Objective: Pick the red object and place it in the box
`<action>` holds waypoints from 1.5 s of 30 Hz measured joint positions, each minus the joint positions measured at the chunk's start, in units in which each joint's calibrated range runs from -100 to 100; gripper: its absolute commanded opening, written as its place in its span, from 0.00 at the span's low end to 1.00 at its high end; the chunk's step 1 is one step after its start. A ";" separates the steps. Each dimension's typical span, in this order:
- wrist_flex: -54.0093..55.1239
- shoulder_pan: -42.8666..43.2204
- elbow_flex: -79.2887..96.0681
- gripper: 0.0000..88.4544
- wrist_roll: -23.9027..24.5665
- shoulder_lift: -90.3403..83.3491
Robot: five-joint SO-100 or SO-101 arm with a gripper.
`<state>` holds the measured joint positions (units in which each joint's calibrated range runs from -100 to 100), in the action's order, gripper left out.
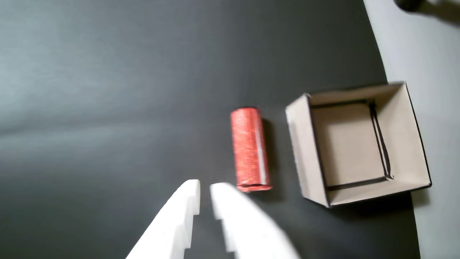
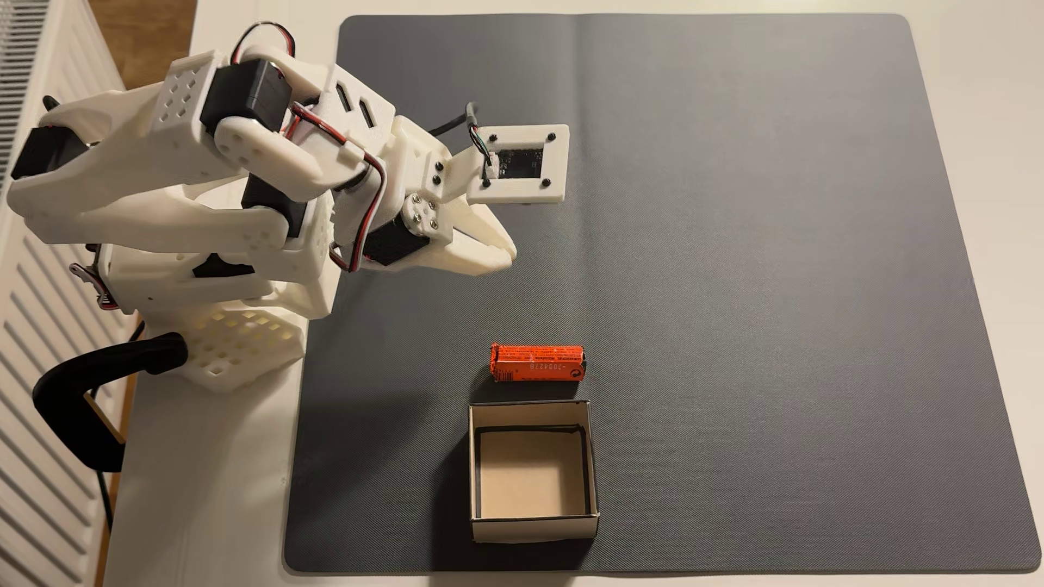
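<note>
Desk (image 2: 237, 508): white surface; it carries the mat and the base of the arm at the left edge in the fixed view.
Mat (image 2: 734, 226): dark grey, it covers most of the desk.
Arm (image 2: 186, 169): white, it reaches from the left edge over the mat.
Box (image 2: 587, 468): open on top, tan inside and empty, near the bottom edge of the mat in the fixed view.
Gripper (image 2: 511, 257): above the mat, well apart from the roll; jaws narrow, only a thin gap between them in the wrist view (image 1: 205, 189), nothing held.
Red object (image 2: 536, 363): it lies on its side on the mat, just beside the box's far wall, parallel to it and not touching.
</note>
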<state>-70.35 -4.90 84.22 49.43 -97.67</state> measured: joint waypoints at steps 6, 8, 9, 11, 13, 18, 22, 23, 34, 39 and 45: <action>8.00 -2.67 8.30 0.18 -0.59 0.69; 9.22 -2.90 10.04 0.18 -0.59 0.78; 9.48 -3.04 10.77 0.18 -0.59 0.69; 9.91 -3.12 11.68 0.18 -0.59 0.69; 10.78 -3.12 12.23 0.18 -0.59 0.69; 12.87 -3.93 12.32 0.17 -0.59 0.69; 12.87 -3.41 12.50 0.17 -0.59 0.69; 12.87 -3.41 12.59 0.17 -0.59 0.69; 15.74 -3.41 14.96 0.17 0.49 0.69; 15.91 -3.41 15.15 0.17 0.49 0.69; 14.87 -3.34 14.32 0.17 0.49 0.69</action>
<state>-55.48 -8.24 98.54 49.92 -96.98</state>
